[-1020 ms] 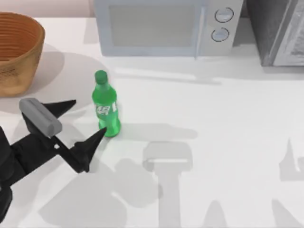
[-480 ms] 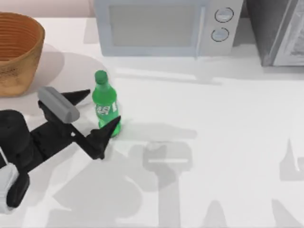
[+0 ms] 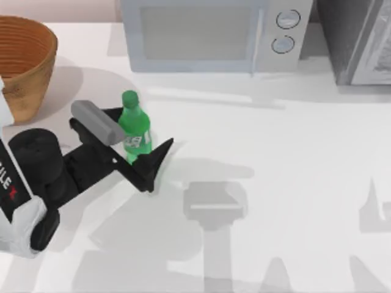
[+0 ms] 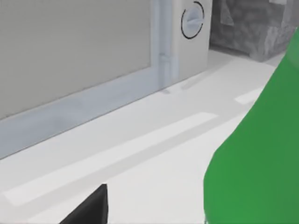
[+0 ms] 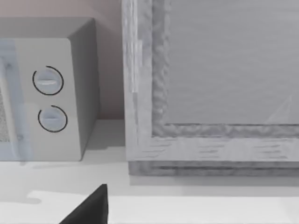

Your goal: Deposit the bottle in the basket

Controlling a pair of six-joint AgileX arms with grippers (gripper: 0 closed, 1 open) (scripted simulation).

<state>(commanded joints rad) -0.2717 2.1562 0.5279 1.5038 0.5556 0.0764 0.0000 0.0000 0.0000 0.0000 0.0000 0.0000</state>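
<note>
The green bottle [image 3: 135,127] stands upright on the white table, left of centre. My left gripper [image 3: 146,127] is open around it. One black finger [image 3: 113,114] sits at the bottle's far-left side and the other [image 3: 160,152] at its near-right side, and I cannot tell whether either touches it. In the left wrist view the bottle [image 4: 261,158] looms close beside one dark fingertip [image 4: 88,210]. The wicker basket [image 3: 24,91] stands at the far left corner, apart from the bottle. In the right wrist view one dark fingertip [image 5: 91,210] of my parked right gripper sits wide, as on an open gripper.
A white microwave [image 3: 208,33] stands along the back edge behind the bottle, and a grey cabinet [image 3: 360,39] sits at the back right. The right wrist view faces the microwave's dials [image 5: 46,98] and the cabinet [image 5: 210,93]. Bare table spreads across the middle and right.
My left arm has moved up and to the right, bringing its open fingers from beside the bottle to either side of it. The bottle has stayed in place.
</note>
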